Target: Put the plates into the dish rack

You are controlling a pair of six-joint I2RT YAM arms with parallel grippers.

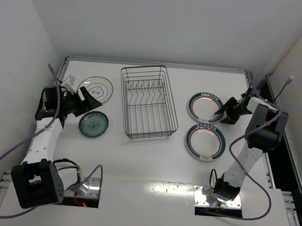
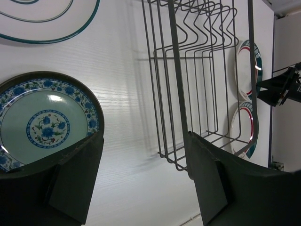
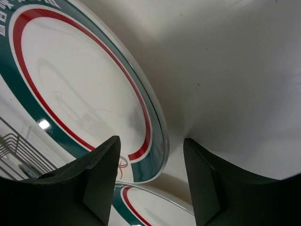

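**Both pincers apart, all four plates flat on the bench**

The left pincer point(image 1: 90, 101) hovers well above the bench with its two dark, blocky fingers spread wide and nothing between them. In its wrist view the left pincer point(image 2: 143, 174) frames bare white bench point(image 1: 147, 160), whose surface shows a faint wood-like grain. One finger overlaps the dark rim of the teal plate point(image 2: 47, 127); it does not touch it. That plate is small and round, with a glossy pale green well, a blue floral medallion and a blue flowered border. From above, the teal plate point(image 1: 93, 124) lies just on the near side of this pincer. The pale plate point(image 1: 97, 88) lies just beyond it, larger and smooth, drawn with a thin dark rim and an inner ring.

The right pincer point(image 1: 221, 112) is also open, sitting at the right edge of the far banded plate point(image 1: 206, 107). In its wrist view the right pincer point(image 3: 150, 174) shows matte dark fingers, with the curved rim of the far banded plate point(image 3: 70, 84) running down into the gap between them. The plate is shiny white with a green outer band and a thin red inner band. The near banded plate point(image 1: 206, 141) matches it and lies flat just beside it.

The dish rack point(image 1: 148, 102) stands mid-bench between the two pairs. It is a rectangular basket of thin dark wire with a row of bent upright prongs, and it holds no plates.
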